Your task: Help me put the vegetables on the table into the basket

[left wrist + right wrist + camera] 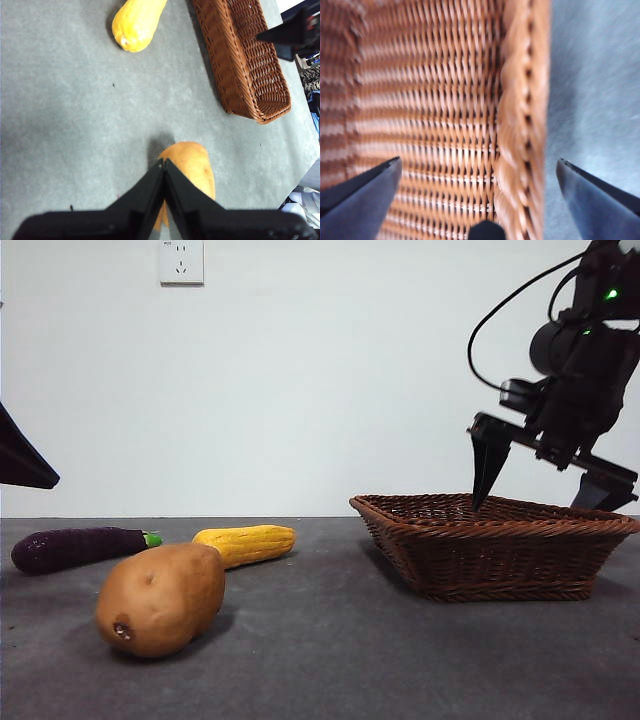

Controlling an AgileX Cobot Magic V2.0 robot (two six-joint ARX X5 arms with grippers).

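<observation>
Right gripper point(477, 170) over the basket point(480, 560), fingers point(488, 465) spread wide and holding nothing, straddling the braided rim with one tip above the woven floor, the other outside it. Left gripper point(164, 162) above the potato point(160, 598), fingers pressed together, gripping nothing. Potato, corn cob point(246, 543) and eggplant point(78, 548) lying on the table point(330, 660), well apart from the basket.

Three vegetables: one potato point(160, 598), one corn cob point(246, 543), one eggplant point(80, 547). One basket point(495, 550). Two pincers: left pincer point(164, 167), right pincer point(545, 485).
</observation>
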